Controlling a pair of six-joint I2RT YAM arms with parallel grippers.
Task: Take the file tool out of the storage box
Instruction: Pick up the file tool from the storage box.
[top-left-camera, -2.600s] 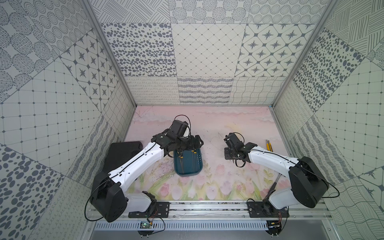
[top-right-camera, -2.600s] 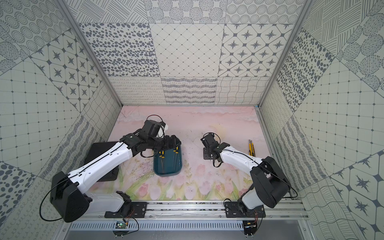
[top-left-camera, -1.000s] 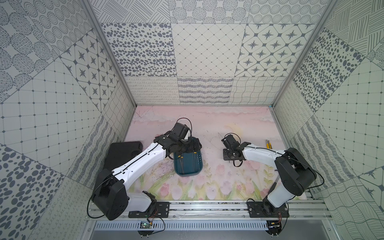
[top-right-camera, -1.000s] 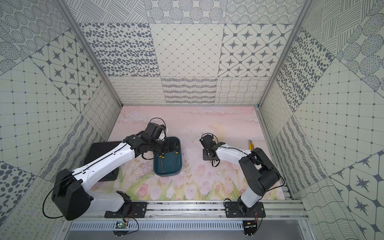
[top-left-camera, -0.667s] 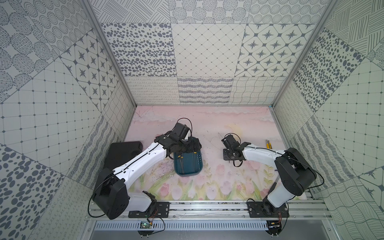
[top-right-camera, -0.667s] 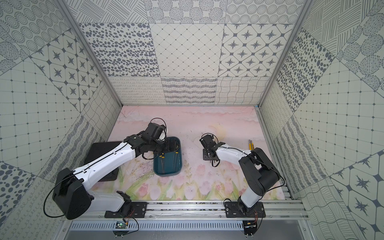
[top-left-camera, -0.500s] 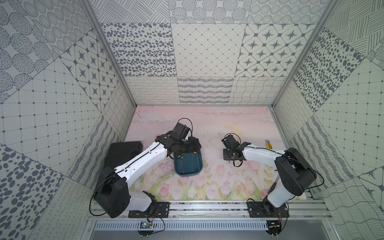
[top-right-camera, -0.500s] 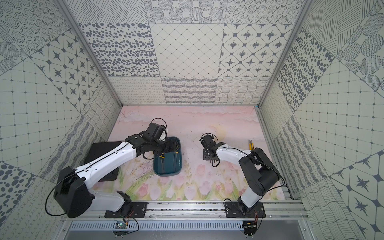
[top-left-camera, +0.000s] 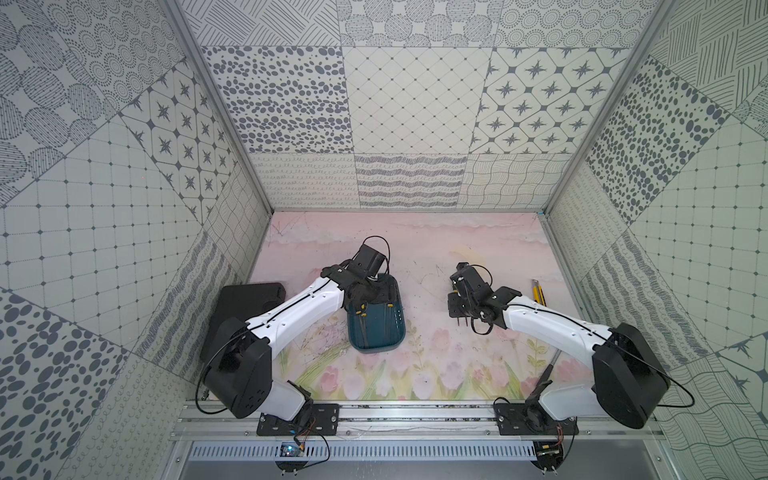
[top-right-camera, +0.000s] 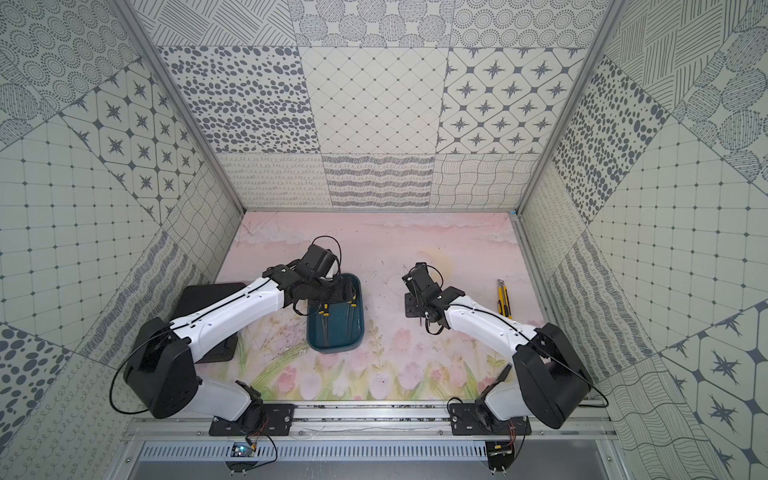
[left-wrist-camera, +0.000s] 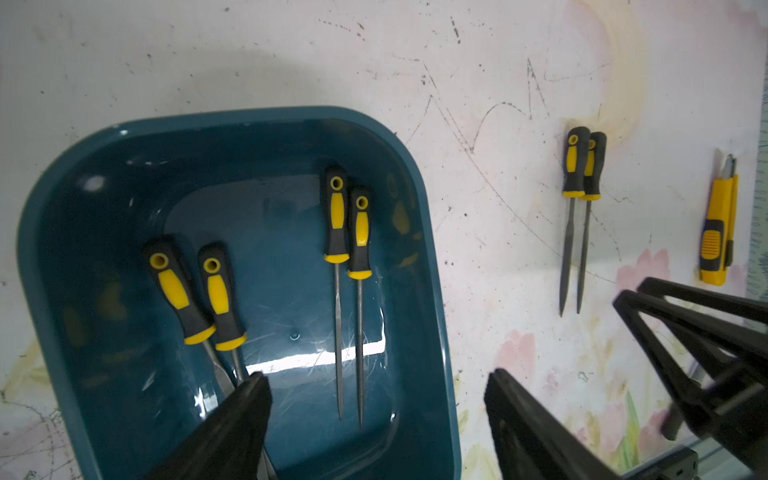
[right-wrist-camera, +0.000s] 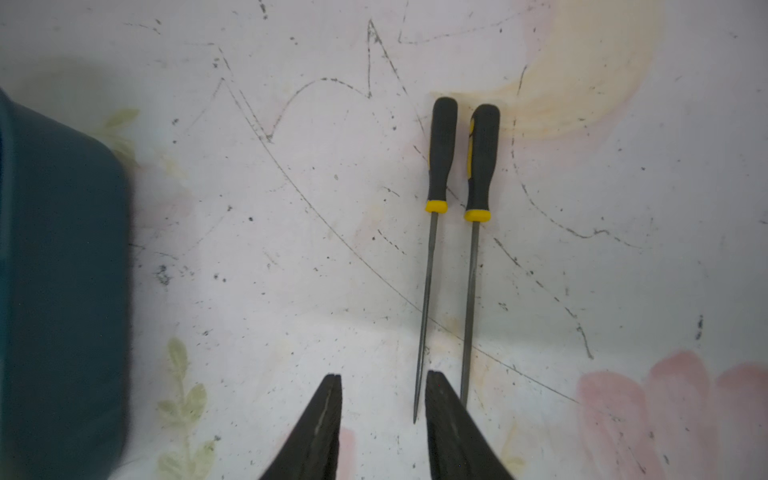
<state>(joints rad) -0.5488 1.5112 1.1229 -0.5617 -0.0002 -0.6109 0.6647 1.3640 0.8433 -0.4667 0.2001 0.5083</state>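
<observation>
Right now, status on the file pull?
Left jaws open above box, empty. Right jaws open, empty, above two files on mat. Four files in box. Nothing covers them.

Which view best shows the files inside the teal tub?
Left wrist: four files lie close-up in the tub. Both top views show them tiny, partly under the left arm. Right wrist shows only the tub's wall.
</observation>
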